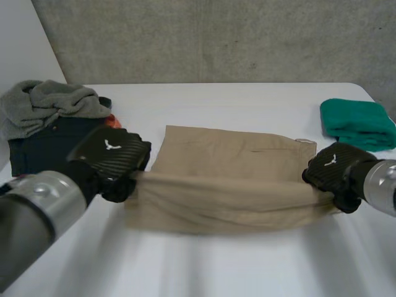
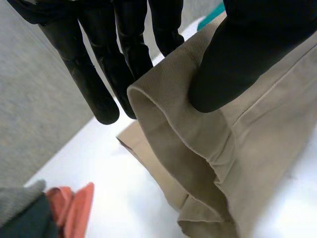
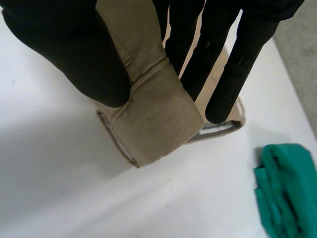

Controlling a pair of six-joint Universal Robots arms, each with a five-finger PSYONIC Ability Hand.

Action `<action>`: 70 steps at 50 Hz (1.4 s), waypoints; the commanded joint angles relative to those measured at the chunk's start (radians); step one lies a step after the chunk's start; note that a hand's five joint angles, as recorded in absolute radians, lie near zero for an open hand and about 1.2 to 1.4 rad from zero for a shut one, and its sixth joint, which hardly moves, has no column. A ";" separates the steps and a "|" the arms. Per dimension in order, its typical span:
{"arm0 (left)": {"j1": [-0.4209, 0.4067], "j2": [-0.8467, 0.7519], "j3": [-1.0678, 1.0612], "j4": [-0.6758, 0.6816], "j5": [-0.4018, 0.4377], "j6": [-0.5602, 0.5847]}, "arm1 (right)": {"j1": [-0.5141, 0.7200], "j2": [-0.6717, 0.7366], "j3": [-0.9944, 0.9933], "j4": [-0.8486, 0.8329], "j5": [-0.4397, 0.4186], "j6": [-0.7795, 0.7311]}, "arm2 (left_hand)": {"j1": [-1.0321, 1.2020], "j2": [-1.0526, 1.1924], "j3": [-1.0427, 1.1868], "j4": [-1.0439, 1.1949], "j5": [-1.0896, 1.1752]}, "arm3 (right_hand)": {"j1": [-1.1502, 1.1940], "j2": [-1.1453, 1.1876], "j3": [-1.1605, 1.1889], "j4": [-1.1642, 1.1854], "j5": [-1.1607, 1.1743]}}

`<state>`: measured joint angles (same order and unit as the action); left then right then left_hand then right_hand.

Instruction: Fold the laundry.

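L hand [image 2: 247, 49] pinches tan shorts [image 1: 229, 179] at one end; R hand [image 3: 64, 49] opposite end.

— What sort of place is this?
— A robot test lab, by the look: a bare grey concrete wall [image 1: 216, 37] at twelve o'clock behind a plain white tabletop [image 1: 247, 99].
— Anything homely?
— Just clothes: a heap [image 1: 49, 108] at nine o'clock, a green folded cloth [image 1: 357, 124] at three.

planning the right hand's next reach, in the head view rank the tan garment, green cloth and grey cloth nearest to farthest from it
1. tan garment: its right end is pinched in the right hand.
2. green cloth: just past the hand, on the right side.
3. grey cloth: far across, at the left.
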<state>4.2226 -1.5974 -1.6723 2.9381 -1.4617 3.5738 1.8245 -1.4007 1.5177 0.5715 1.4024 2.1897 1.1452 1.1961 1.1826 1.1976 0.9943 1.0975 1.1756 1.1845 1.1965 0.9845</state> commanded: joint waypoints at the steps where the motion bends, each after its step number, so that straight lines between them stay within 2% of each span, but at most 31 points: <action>1: -0.001 -0.280 0.147 0.189 -0.017 -0.004 | 0.001 0.181 -0.071 -0.146 0.016 0.036 | 0.251 0.200 0.214 0.199 0.227 | 0.299 0.221 0.212 0.200 0.237; 4: -0.001 -0.370 0.236 0.272 -0.020 -0.006 | 0.007 0.242 -0.129 -0.244 0.032 0.097 | 0.251 0.200 0.214 0.199 0.227 | 0.299 0.221 0.212 0.200 0.237; 9: -0.001 -0.608 0.515 0.415 -0.072 -0.006 | 0.013 0.367 -0.238 -0.412 0.069 0.166 | 0.251 0.200 0.214 0.199 0.227 | 0.299 0.221 0.212 0.200 0.237; 15: -0.006 -0.870 0.851 0.429 -0.138 0.003 | 0.016 0.526 -0.362 -0.633 0.084 0.168 | 0.251 0.200 0.214 0.199 0.227 | 0.299 0.221 0.212 0.200 0.237; 19: -0.010 -0.978 0.991 0.438 -0.123 0.003 | 0.019 0.655 -0.461 -0.783 0.104 0.153 | 0.234 0.183 0.197 0.182 0.210 | 0.299 0.221 0.212 0.200 0.237; 20: -0.013 -0.992 1.012 0.441 -0.121 0.005 | 0.019 0.704 -0.502 -0.832 0.128 0.153 | 0.001 -0.050 -0.036 -0.051 -0.022 | -0.392 -0.470 -0.479 -0.491 -0.453; 21: -0.018 -1.009 1.039 0.444 -0.120 0.005 | 0.021 0.726 -0.519 -0.854 0.142 0.150 | -0.417 -0.467 -0.454 -0.469 -0.440 | -0.919 -0.997 -1.006 -1.018 -0.981; 22: -0.024 -1.029 1.075 0.449 -0.121 0.005 | 0.022 0.744 -0.533 -0.873 0.156 0.147 | -0.971 -1.022 -1.008 -1.023 -0.994 | -0.923 -1.001 -1.010 -1.022 -0.984; 24: -0.033 -1.036 1.098 0.454 -0.126 0.002 | 0.025 0.764 -0.550 -0.935 0.181 0.148 | -0.891 -0.942 -0.928 -0.943 -0.914 | -0.923 -1.001 -1.010 -1.022 -0.984; 26: -0.046 -1.033 1.100 0.455 -0.132 0.000 | 0.029 0.755 -0.554 -0.969 0.194 0.160 | -0.971 -1.022 -1.008 -1.023 -0.994 | -0.923 -1.001 -1.010 -1.022 -0.984; 29: -0.056 -1.021 1.086 0.452 -0.137 -0.003 | 0.033 0.695 -0.538 -1.004 0.207 0.186 | -0.971 -1.022 -1.008 -1.023 -0.994 | -0.923 -1.001 -1.010 -1.022 -0.984; 34: -0.061 -0.864 0.935 0.444 -0.149 -0.009 | 0.029 0.524 -0.430 -0.966 0.205 0.255 | -0.971 -1.022 -1.008 -1.023 -0.994 | -0.923 -1.001 -1.010 -1.022 -0.984; 38: -0.061 -0.736 0.768 0.452 -0.147 -0.030 | 0.021 0.401 -0.332 -0.788 0.181 0.292 | -0.971 -1.022 -1.008 -1.023 -0.994 | -0.923 -1.001 -1.010 -1.022 -0.984; 39: -0.061 -0.712 0.737 0.452 -0.146 -0.036 | 0.019 0.366 -0.299 -0.701 0.175 0.314 | -0.971 -1.022 -1.008 -1.023 -0.994 | -0.923 -1.001 -1.010 -1.022 -0.984; 42: -0.064 -0.627 0.626 0.447 -0.144 -0.073 | 0.018 0.335 -0.248 -0.575 0.171 0.369 | -0.971 -1.022 -1.008 -1.023 -0.994 | -0.923 -1.001 -1.010 -1.022 -0.984; 43: -0.064 -0.609 0.600 0.447 -0.144 -0.082 | 0.013 0.322 -0.211 -0.502 0.168 0.410 | -0.971 -1.022 -1.008 -1.023 -0.994 | -0.873 -0.951 -0.960 -0.972 -0.934; 47: -0.066 -0.550 0.491 0.446 -0.135 -0.125 | -0.016 0.307 -0.110 -0.423 0.136 0.501 | -0.971 -1.022 -1.008 -1.023 -0.994 | -0.687 -0.765 -0.774 -0.786 -0.749; 50: -0.066 -0.530 0.438 0.452 -0.132 -0.136 | -0.037 0.305 -0.038 -0.458 0.087 0.522 | -0.971 -1.022 -1.008 -1.023 -0.994 | -0.625 -0.703 -0.712 -0.724 -0.687; 51: -0.066 -0.529 0.430 0.452 -0.132 -0.138 | -0.048 0.305 0.008 -0.510 0.049 0.524 | -0.971 -1.022 -1.008 -1.023 -0.994 | -0.608 -0.686 -0.695 -0.707 -0.669; 54: -0.066 -0.532 0.410 0.454 -0.132 -0.141 | -0.054 0.308 0.064 -0.626 0.009 0.522 | -0.971 -1.022 -1.008 -1.023 -0.994 | -0.610 -0.688 -0.697 -0.709 -0.672; 61: -0.064 -0.543 0.410 0.455 -0.134 -0.142 | -0.050 0.429 0.064 -0.833 0.012 0.515 | -0.971 -1.022 -1.008 -1.023 -0.994 | -0.613 -0.691 -0.700 -0.712 -0.675; 64: -0.062 -0.544 0.411 0.455 -0.134 -0.142 | -0.048 0.450 0.042 -0.855 0.012 0.506 | -0.971 -1.022 -1.008 -1.023 -0.994 | -0.607 -0.686 -0.694 -0.706 -0.669; 67: -0.062 -0.546 0.414 0.455 -0.134 -0.144 | -0.047 0.479 0.010 -0.883 0.012 0.496 | -0.971 -1.022 -1.008 -1.023 -0.994 | -0.418 -0.496 -0.505 -0.517 -0.479; 68: -0.064 -0.547 0.414 0.455 -0.134 -0.142 | -0.047 0.495 -0.007 -0.894 0.010 0.492 | -0.971 -1.022 -1.008 -1.023 -0.994 | -0.210 -0.288 -0.297 -0.309 -0.272; 70: -0.066 -0.547 0.414 0.455 -0.134 -0.144 | -0.047 0.512 -0.024 -0.901 0.012 0.484 | -0.971 -1.022 -1.008 -1.023 -0.994 | 0.040 -0.038 -0.047 -0.059 -0.022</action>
<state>4.1595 -2.1423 -1.2613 3.3932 -1.5953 3.4308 1.7761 -0.9418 1.5533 -0.3022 1.4112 2.6927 0.1911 0.2086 0.2108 0.2029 0.0483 0.6524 0.6505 0.6512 0.6393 0.4581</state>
